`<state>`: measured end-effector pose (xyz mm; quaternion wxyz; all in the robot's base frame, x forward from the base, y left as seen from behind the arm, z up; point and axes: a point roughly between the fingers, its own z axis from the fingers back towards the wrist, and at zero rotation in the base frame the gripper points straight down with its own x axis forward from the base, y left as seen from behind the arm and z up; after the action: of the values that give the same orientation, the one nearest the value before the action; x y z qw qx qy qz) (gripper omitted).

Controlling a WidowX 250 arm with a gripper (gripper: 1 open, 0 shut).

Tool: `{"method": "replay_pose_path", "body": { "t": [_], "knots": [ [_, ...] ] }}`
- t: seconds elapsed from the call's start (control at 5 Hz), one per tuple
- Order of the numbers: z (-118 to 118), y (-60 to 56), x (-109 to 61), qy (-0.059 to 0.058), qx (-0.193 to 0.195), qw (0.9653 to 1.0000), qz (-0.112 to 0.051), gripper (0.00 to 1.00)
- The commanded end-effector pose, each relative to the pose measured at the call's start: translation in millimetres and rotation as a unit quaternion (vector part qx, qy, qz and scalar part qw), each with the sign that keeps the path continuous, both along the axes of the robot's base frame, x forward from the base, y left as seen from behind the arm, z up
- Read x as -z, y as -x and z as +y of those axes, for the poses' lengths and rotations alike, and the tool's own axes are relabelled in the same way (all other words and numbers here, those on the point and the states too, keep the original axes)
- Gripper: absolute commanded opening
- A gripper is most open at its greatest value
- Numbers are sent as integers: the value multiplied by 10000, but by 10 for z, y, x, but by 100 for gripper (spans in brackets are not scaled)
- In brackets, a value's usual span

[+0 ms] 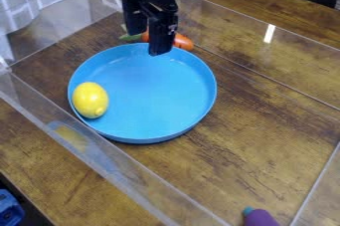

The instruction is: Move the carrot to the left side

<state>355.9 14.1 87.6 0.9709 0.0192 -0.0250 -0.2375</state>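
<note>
The carrot (pixel 182 43) lies on the wooden table just behind the far rim of the blue plate (pixel 159 111). Only its orange end shows to the right of the gripper, with a bit of green top to the left. My black gripper (pixel 147 35) hangs open right over the carrot, its fingers (pixel 161 39) pointing down in front of it and hiding its middle. I cannot tell whether the fingers touch the carrot. Nothing is held.
A yellow lemon (pixel 89 100) rests on the left part of the plate. A purple object (pixel 261 218) peeks in at the bottom edge. Clear plastic walls (pixel 80 140) run round the work area on the wooden table (pixel 265 101).
</note>
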Motion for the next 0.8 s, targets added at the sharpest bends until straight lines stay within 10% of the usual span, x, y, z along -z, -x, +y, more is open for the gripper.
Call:
{"method": "replay_pose_path", "body": {
  "t": [0.0, 0.6],
  "knots": [
    [-66, -164, -148, -90, 565, 9975, -414, 100],
    [-133, -270, -45, -245, 1012, 9927, -604, 100]
  ]
}}
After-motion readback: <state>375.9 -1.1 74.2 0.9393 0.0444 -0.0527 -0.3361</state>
